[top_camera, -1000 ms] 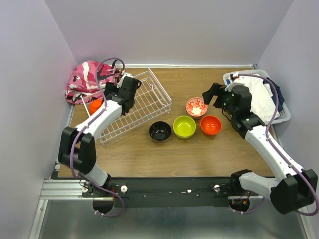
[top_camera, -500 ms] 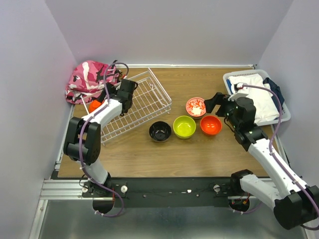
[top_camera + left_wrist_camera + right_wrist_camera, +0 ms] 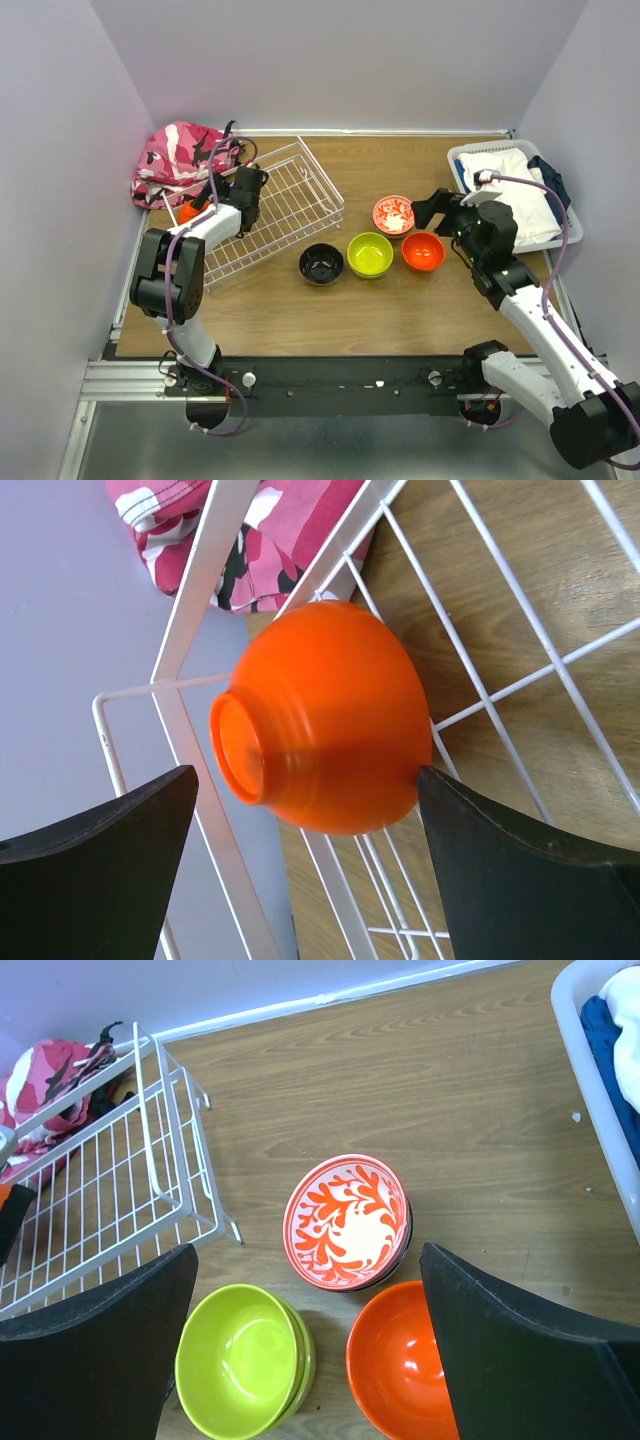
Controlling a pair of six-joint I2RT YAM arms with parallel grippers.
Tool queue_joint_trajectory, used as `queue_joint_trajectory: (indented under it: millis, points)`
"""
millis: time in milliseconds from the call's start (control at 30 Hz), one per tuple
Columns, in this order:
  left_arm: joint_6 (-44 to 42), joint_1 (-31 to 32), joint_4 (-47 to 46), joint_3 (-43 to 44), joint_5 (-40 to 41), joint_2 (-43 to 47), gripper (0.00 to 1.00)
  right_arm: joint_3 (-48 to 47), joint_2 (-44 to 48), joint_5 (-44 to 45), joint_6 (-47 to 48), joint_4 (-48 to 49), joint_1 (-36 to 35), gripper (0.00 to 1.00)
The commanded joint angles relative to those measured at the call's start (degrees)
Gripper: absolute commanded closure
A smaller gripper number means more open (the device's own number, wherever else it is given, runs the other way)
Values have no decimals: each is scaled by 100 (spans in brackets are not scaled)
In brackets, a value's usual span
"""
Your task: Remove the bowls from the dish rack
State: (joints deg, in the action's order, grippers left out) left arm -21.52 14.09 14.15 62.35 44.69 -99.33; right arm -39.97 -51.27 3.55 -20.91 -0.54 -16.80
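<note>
The white wire dish rack (image 3: 285, 210) sits tilted at the back left. One orange bowl (image 3: 320, 720) lies on its side in the rack's left corner, also seen from above (image 3: 190, 211). My left gripper (image 3: 305, 775) is open around it; the right finger touches its rim and the left finger stands apart from its base. On the table are a black-inside bowl (image 3: 321, 263), stacked lime-green bowls (image 3: 240, 1375), an orange bowl (image 3: 400, 1375) and a white red-patterned bowl (image 3: 345, 1222). My right gripper (image 3: 308, 1250) hangs open and empty above these. No teal bowl shows.
A pink camouflage cloth (image 3: 180, 160) lies behind the rack against the left wall. A white plastic basket of clothes (image 3: 515, 190) stands at the back right, close to my right arm. Walls close in the table on three sides.
My left gripper has moved left along the rack to the orange bowl in its corner. My right arm has barely moved, its gripper still just right of the red-patterned bowl.
</note>
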Motion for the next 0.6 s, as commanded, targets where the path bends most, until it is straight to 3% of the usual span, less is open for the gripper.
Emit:
queue_joint_trajectory:
  millis: [0,567]
  points:
    - [-186,-64,-246,-56,-83,-227,1,147,169,155,87,247,10,0]
    - [165,-99,307,-12,-478,-412,1,226,213,146,78,308,1,0]
